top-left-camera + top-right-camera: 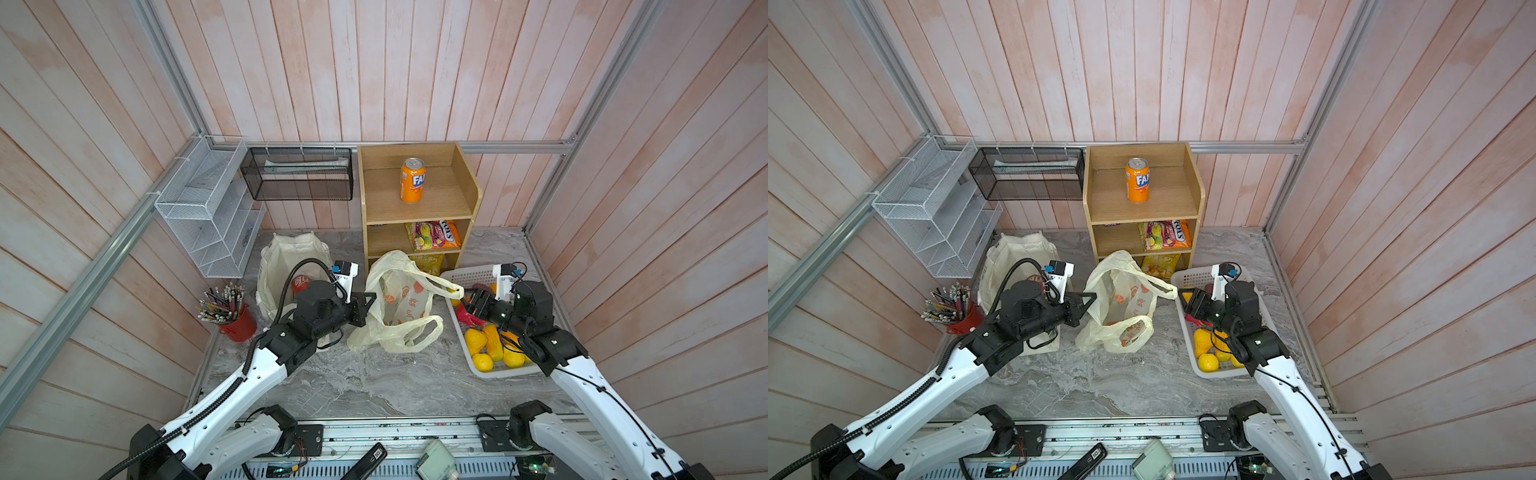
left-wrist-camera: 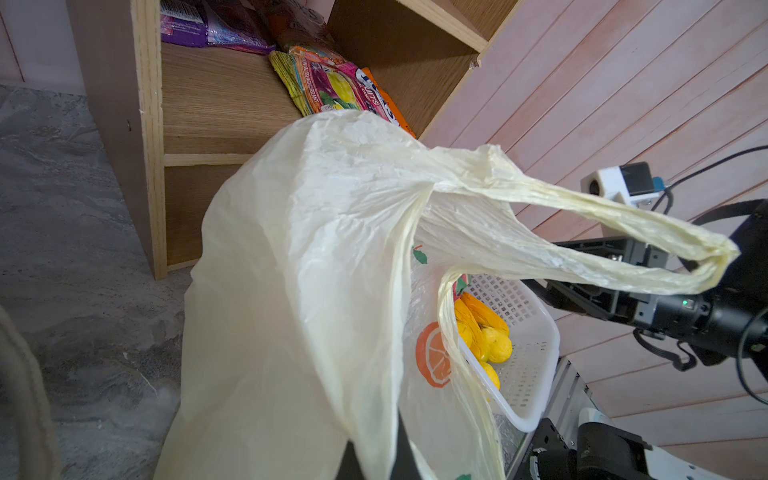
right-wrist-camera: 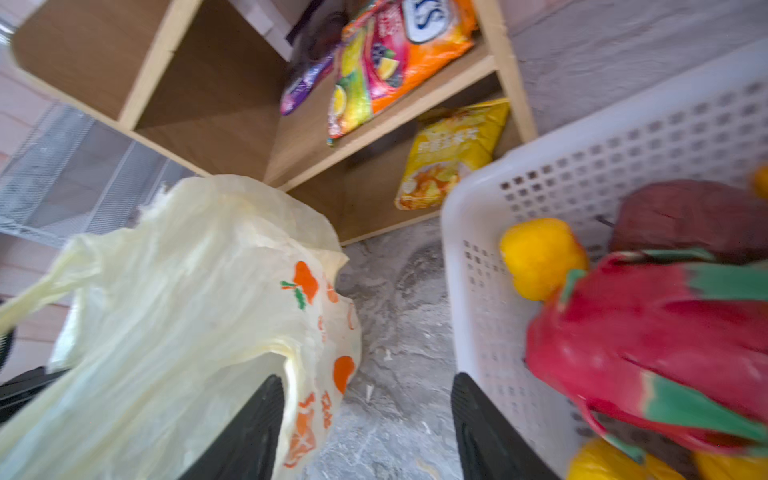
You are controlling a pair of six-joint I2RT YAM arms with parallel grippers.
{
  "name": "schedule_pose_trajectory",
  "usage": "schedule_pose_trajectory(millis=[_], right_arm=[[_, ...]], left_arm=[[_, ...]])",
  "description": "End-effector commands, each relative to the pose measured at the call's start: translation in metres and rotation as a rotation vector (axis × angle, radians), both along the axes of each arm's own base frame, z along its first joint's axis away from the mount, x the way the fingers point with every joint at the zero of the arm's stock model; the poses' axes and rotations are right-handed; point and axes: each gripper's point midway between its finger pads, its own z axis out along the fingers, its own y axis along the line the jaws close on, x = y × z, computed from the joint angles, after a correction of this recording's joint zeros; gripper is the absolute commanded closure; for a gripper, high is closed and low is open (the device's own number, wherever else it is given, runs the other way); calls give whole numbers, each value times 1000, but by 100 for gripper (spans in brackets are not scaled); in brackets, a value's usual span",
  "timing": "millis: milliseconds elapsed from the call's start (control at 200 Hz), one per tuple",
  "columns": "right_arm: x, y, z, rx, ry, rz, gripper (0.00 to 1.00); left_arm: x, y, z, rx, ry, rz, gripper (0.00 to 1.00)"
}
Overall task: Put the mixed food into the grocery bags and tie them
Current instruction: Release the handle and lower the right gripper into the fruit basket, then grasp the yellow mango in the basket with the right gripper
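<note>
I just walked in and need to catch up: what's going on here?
The left gripper, jaws shut, pinches one side of the thin pale-yellow plastic carrier bag printed with orange fruits, holding it upright. The right gripper, jaws apart and gripping nothing, is at the bag's opposite side, above the white perforated plastic basket. Small yellow toy fruits lie in that basket, and a red cola can shows inside the tall cream cloth tote. Neither bag is tied.

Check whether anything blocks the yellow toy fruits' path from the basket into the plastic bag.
The right gripper, jaws open, sits between the yellow toy fruits and the plastic bag, its arm over the basket. Nothing else visible blocks.
</note>
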Motion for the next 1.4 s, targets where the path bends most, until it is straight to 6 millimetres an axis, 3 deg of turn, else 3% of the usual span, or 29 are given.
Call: schedule_pose_trajectory(millis=[0,180,310,1145,1395], right_arm=[[-20,-35,-62,-143,189,-118,32],[-29,-54,-111,-219,299,-195,30],[-33,-59,-131,-253,357,-209,27],[-29,-51,-172,-216,424,-207,27],[-29,-51,-168,-192,417,-204,35]], left_arm=[[-2,-2,6,-21,-27,-17,100],[-3,-5,6,-34,-29,-38,100],[-5,-6,2,-37,-26,-46,100],[-8,-6,-1,-54,-28,-54,100],[-8,-6,-2,-55,-20,-52,100]])
